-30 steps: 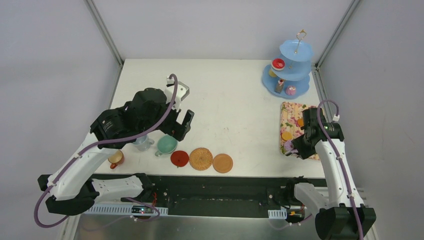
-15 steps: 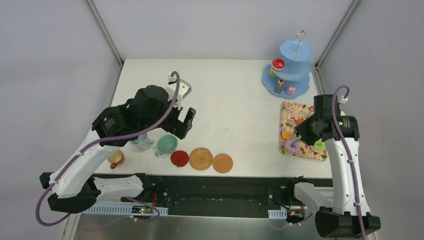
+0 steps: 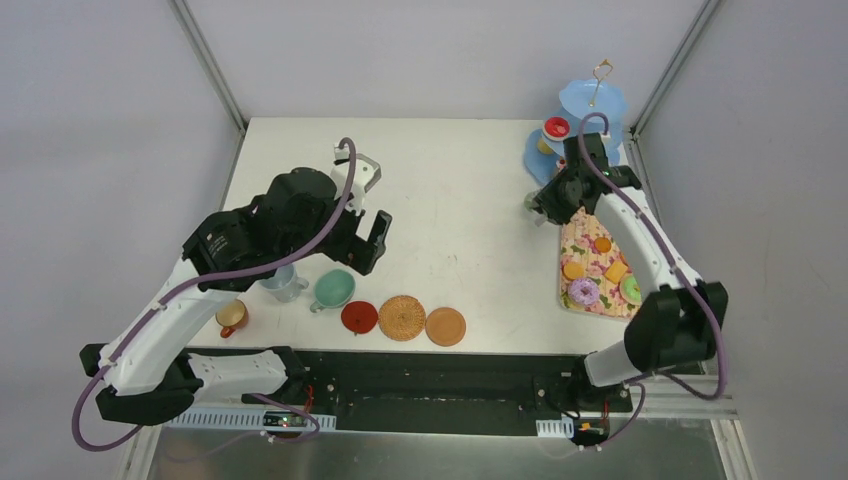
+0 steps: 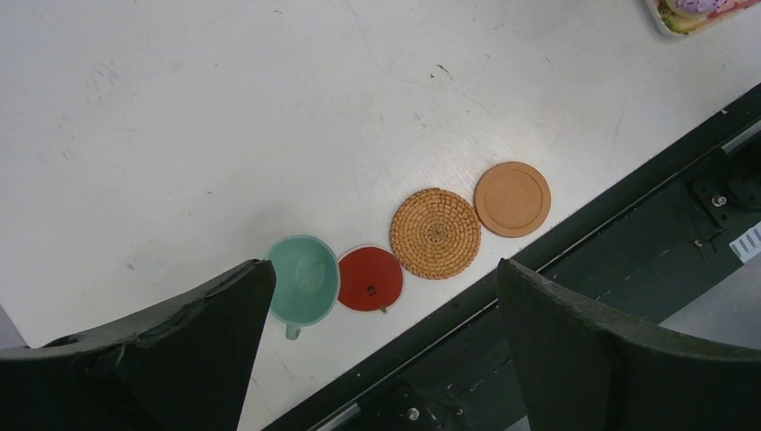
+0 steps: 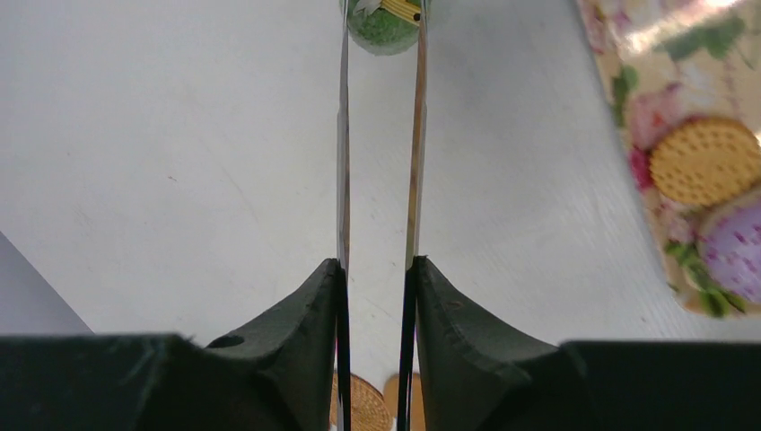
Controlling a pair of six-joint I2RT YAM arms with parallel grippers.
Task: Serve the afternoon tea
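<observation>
Green treat (image 5: 384, 25) in tongs (image 5: 343, 135) beside the stand (image 3: 592, 100)
Right gripper (image 5: 375, 265) clamps the tongs, their tips pinching a round green treat above the counter (image 3: 460, 200); left gripper (image 4: 384, 269) gapes wide, well apart from the stand.

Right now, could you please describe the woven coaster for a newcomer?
At the table's near edge, right of the mint cup, lies a row of three discs. The woven coaster is the middle one, straw-textured between a smooth red coaster and tan coaster.
</observation>
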